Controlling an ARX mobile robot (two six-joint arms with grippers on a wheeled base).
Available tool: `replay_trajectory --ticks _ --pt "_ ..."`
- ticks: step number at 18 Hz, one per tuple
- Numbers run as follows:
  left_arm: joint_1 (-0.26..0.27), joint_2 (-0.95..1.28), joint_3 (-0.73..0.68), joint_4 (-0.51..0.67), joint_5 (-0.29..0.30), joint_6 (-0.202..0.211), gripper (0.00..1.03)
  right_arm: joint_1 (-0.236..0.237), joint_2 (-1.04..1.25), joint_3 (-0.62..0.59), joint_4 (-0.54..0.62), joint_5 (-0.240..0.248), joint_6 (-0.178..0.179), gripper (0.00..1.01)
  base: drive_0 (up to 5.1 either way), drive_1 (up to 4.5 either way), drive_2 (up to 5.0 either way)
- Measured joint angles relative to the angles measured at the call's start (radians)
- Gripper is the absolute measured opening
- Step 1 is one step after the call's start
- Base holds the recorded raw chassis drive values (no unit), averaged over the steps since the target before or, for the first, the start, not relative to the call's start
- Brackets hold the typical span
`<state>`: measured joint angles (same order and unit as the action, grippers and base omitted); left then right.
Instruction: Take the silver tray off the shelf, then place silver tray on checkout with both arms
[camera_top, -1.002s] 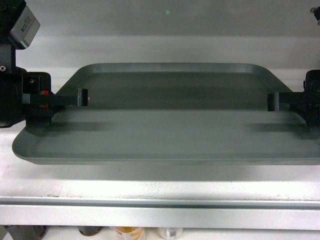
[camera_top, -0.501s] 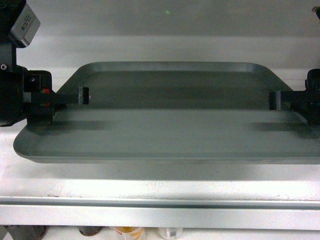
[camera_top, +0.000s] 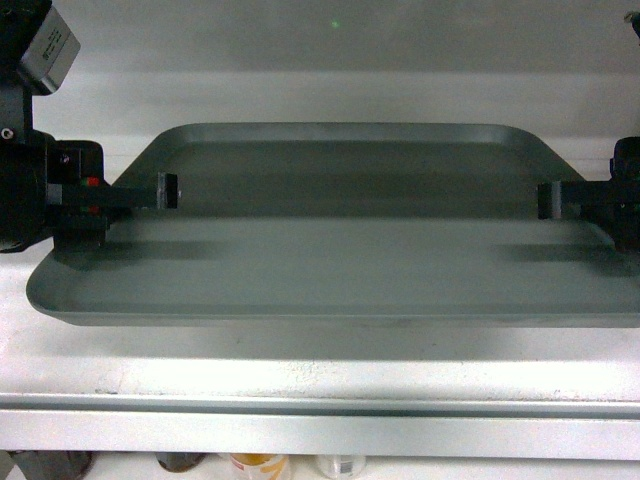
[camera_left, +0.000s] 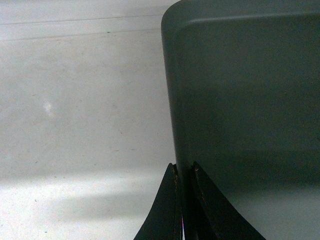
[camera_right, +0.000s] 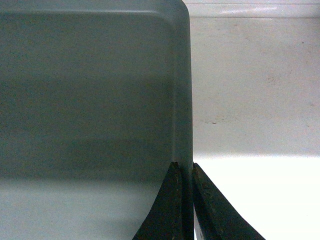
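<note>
Barely anything has shifted: the tray (camera_top: 330, 240) has not risen, so the lift has yet to begin. Left gripper (camera_left: 183, 172) and right gripper (camera_right: 184, 170) each pinch a side rim.

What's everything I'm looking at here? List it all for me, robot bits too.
Tray: one, dull grey, over the white shelf, held at both short ends.
Shelf: one, white, under the tray, thin lip along the front.
Jars or cans: about four tops, partly seen below the shelf's front edge; too cut off to name.
Green dot: one, small, on the grey wall behind.
Left hand: one, black with a red spot, fingers pinching the tray's left rim.
Right hand: one, black, fingers pinching the tray's right rim.
</note>
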<state>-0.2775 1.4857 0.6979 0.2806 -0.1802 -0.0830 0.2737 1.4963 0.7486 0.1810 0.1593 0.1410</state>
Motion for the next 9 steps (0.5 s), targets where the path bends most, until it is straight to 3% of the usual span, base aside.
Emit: replay_trajectory --ticks 9 --pt "0.0 0.0 0.0 0.0 0.0 0.0 0.04 0.0 0.0 0.0 0.0 0.0 0.0 0.03 0.0 0.0 0.0"
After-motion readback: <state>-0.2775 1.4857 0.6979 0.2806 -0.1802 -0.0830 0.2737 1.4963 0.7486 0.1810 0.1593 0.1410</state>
